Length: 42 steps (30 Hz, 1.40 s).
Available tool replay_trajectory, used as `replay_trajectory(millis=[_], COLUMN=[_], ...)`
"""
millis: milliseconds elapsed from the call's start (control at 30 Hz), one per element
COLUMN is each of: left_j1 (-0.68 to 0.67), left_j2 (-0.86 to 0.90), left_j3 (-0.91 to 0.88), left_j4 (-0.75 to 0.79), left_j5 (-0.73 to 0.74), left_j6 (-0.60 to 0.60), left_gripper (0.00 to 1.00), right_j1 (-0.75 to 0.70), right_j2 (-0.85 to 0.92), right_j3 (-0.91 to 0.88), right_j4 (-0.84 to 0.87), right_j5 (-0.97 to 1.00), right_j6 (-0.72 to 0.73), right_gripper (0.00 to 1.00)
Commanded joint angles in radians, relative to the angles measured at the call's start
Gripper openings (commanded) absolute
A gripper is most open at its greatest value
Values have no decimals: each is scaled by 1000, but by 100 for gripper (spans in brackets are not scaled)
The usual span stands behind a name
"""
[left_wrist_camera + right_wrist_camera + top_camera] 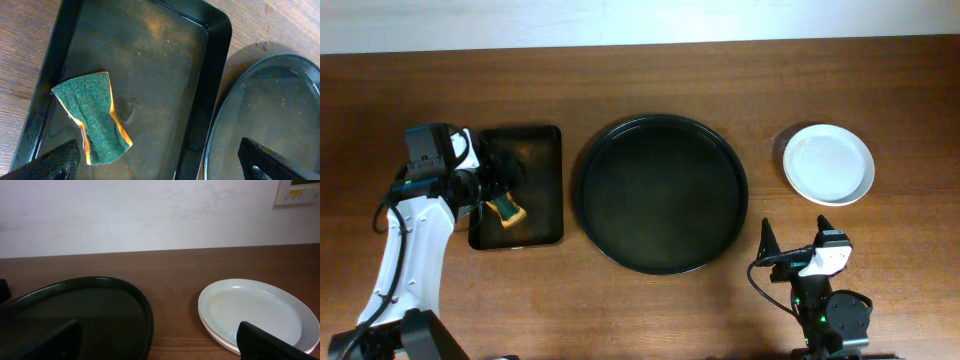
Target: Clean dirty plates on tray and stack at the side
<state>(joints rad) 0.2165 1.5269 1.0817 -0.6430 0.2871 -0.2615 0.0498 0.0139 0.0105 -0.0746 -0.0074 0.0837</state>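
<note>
The white plates [828, 163] sit stacked on the wood tabletop [770, 70] to the right of the large round black tray [662, 193], which holds nothing. The stack also shows in the right wrist view [252, 310], beside the round tray's rim [145, 310]. My right gripper [798, 244] is open and empty, raised at the table's front, near the round tray's right edge. My left gripper [492, 190] is open and empty above the small rectangular tray [542, 160], just by a green and orange sponge [95, 116] lying in it.
The rectangular black tray [150, 65] lies left of the round tray [270, 110], their rims close together. A white wall [150, 210] runs behind the table's far edge.
</note>
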Motion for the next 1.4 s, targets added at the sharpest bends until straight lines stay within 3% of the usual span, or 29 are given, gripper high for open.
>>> replay_trajectory(millis=[0, 267, 400, 500, 600, 833, 967, 1067, 1133, 1267, 1367], left_j1=[1, 14, 6, 6, 6, -132, -135, -135, -135, -165, -186], left_j2=[-1, -76, -364, -742, -1025, -1284, -1377, -1448, -1490, -1522, -1522], left_j3=[-2, -19, -260, -530, -679, -964, -1041, -1072, -1072, -1072, -1072], left_j4=[2, 2, 7, 5, 32, 768, 767, 666, 560, 566, 563], left_j5=[0, -10, -92, -171, -209, -205, -210, -210, -211, -214, -236], left_j6=[5, 5, 5, 5, 5, 5, 6, 6, 56, 244, 259], left_gripper=[99, 99, 99, 99, 99, 99, 99, 99, 99, 99, 99], right_j1=[-5, -5, -5, -5, -5, -5, -5, -5, -5, -5, -5], right_j2=[-5, -5, -5, -5, -5, -5, -5, -5, -5, -5, -5], right_j3=[-5, -5, -5, -5, -5, -5, -5, -5, -5, -5, -5], right_j4=[-5, -5, -5, -5, -5, -5, -5, -5, -5, -5, -5], right_j5=[12, 12, 12, 12, 12, 12, 12, 12, 12, 12, 12], right_j6=[11, 11, 11, 11, 11, 11, 11, 11, 11, 11, 11], right_gripper=[99, 99, 99, 99, 99, 99, 99, 99, 99, 99, 99])
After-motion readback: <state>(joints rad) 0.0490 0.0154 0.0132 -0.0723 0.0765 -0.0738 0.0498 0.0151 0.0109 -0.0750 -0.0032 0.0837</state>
